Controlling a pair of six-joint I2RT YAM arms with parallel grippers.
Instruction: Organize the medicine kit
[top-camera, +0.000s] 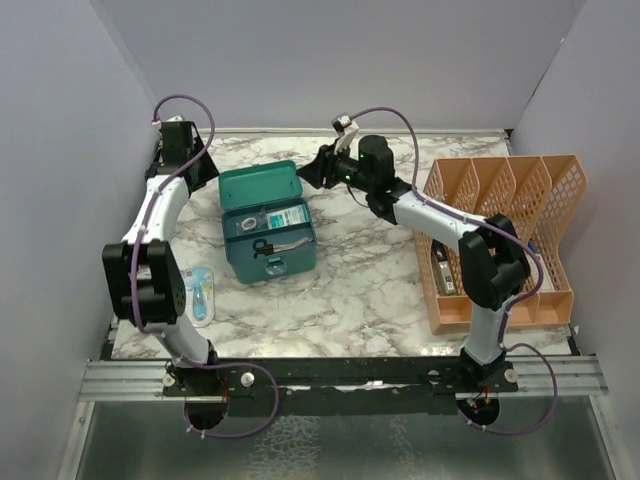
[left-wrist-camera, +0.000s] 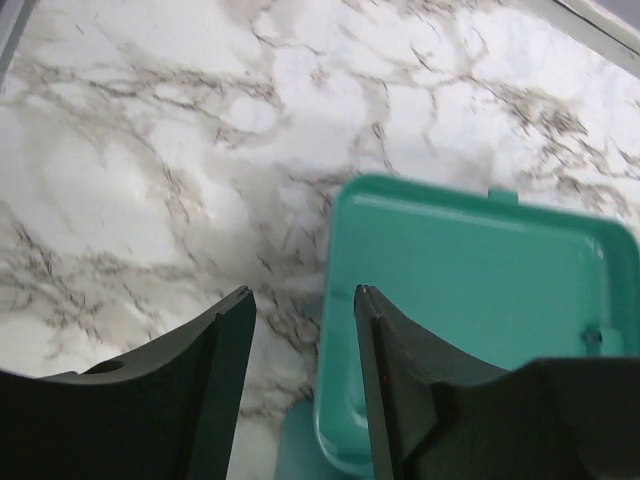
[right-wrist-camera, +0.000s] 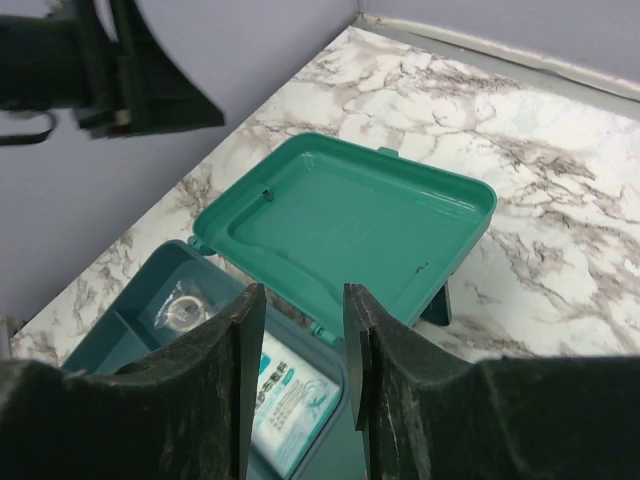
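Sitting open on the counter, the teal medicine kit has its lid folded back toward the far wall. The left gripper hovers by the lid's corner, the right gripper by the lid's right edge; both have jaws partly apart, holding nothing. An orange rack stands at the right edge.
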